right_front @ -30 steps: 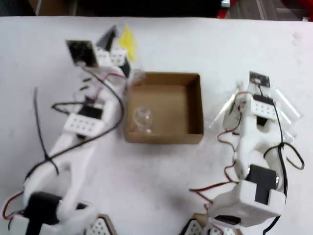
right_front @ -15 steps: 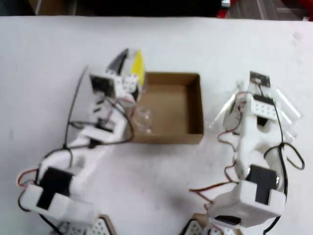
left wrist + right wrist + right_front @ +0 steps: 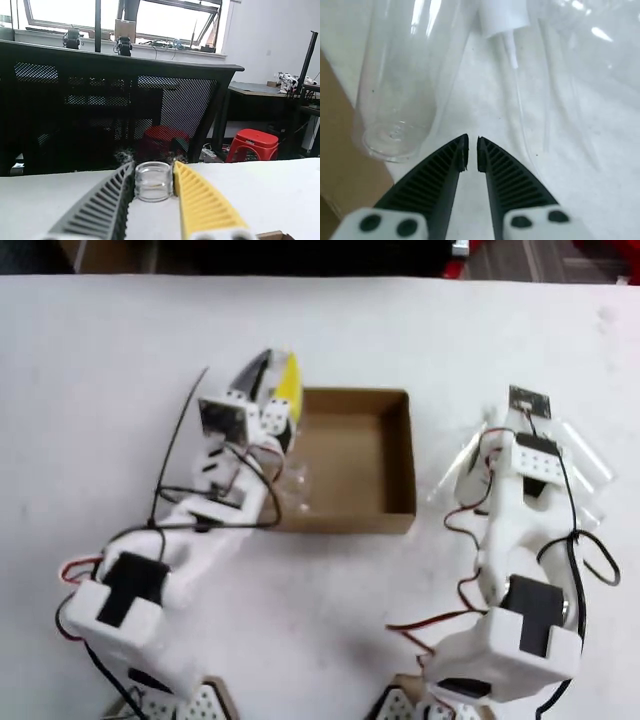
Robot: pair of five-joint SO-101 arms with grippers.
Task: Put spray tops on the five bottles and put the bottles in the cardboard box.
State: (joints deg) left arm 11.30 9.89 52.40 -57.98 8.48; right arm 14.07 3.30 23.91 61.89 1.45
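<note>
My left gripper (image 3: 153,200) is shut on a clear bottle (image 3: 153,181), whose open round end sits between the grey finger and the yellow finger (image 3: 202,205). In the high view that gripper (image 3: 270,370) hangs at the far left corner of the cardboard box (image 3: 398,455). Another clear bottle (image 3: 292,480) lies inside the box by its left wall. My right gripper (image 3: 470,154) hovers shut over the table to the right of the box, holding nothing. Just beyond its tips lie a clear bottle (image 3: 402,85) and a white spray top (image 3: 502,17) with its thin tube.
More clear bottles (image 3: 588,458) and spray parts lie around the right arm (image 3: 520,510), right of the box. A brown box wall (image 3: 337,170) runs close beside the right gripper. Loose cables hang off the left arm (image 3: 165,560).
The left arm has swung right, carrying its gripper from out left of the box to the box's far left corner. The right arm has stayed still.
</note>
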